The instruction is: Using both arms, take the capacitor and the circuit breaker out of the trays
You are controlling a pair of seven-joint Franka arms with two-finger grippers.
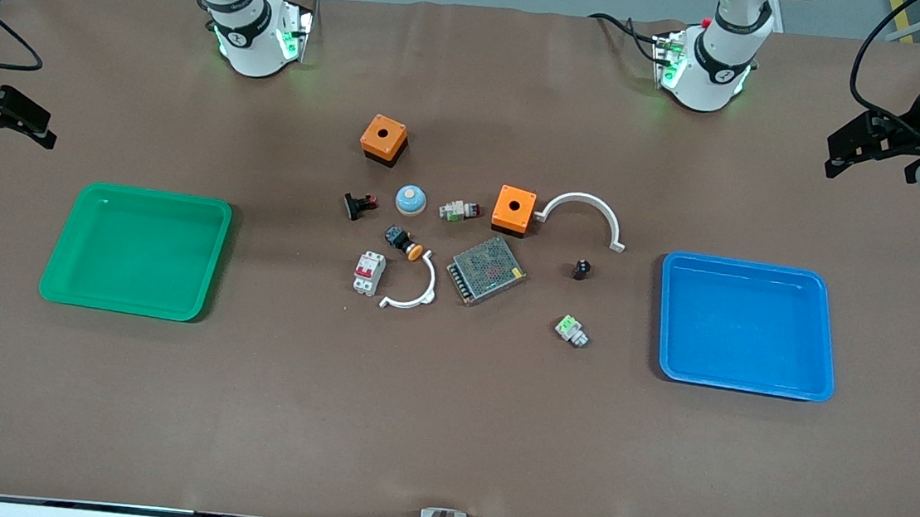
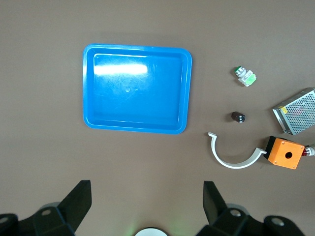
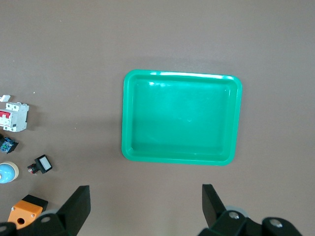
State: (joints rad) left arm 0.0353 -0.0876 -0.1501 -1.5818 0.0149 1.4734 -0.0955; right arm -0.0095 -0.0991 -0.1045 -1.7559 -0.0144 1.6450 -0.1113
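Note:
The capacitor (image 1: 582, 269) is a tiny black cylinder lying on the table between the orange box and the blue tray; it also shows in the left wrist view (image 2: 238, 117). The breaker (image 1: 369, 272), a white block with red levers, lies toward the green tray's side of the cluster of parts and shows in the right wrist view (image 3: 13, 117). My left gripper (image 1: 872, 165) (image 2: 146, 191) is open and empty, held high at the left arm's end of the table. My right gripper (image 1: 9, 134) (image 3: 146, 194) is open and empty, held high at the right arm's end.
A green tray (image 1: 131, 309) lies at the right arm's end and a blue tray (image 1: 740, 386) at the left arm's end. Between them lie two orange boxes (image 1: 384, 138), a metal mesh box (image 1: 486, 270), two white arcs (image 1: 585, 207), a blue dome (image 1: 411, 199) and small connectors (image 1: 571, 331).

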